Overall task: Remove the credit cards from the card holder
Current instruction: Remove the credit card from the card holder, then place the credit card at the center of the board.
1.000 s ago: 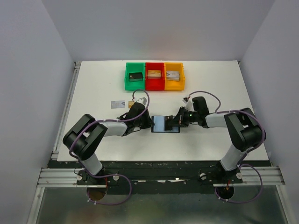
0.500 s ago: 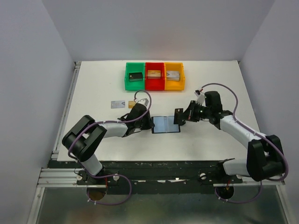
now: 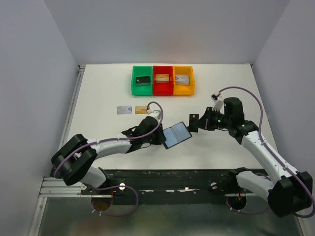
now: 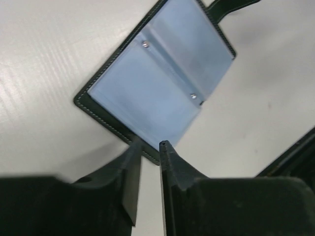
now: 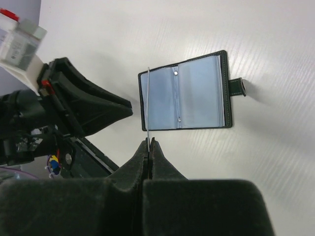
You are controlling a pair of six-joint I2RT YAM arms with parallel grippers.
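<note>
Black card holder (image 3: 175,135): lies open between the arms, long axis slanted; left gripper (image 3: 161,136) nearer (overhead).
Left jaws: a slit apart, tips at its hem.
Right gripper (image 5: 148,141): clamped on one credit card (image 5: 147,98), edge-on, holder just beyond.

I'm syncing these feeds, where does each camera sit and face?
Top: above, behind the robot, looking down at the table; left arm and right arm show.
Left wrist: on the left arm, facing the wallet past the left hand.
Right wrist: on the right arm, facing the wallet past the right hand pinching a card.
All share the wallet.
</note>
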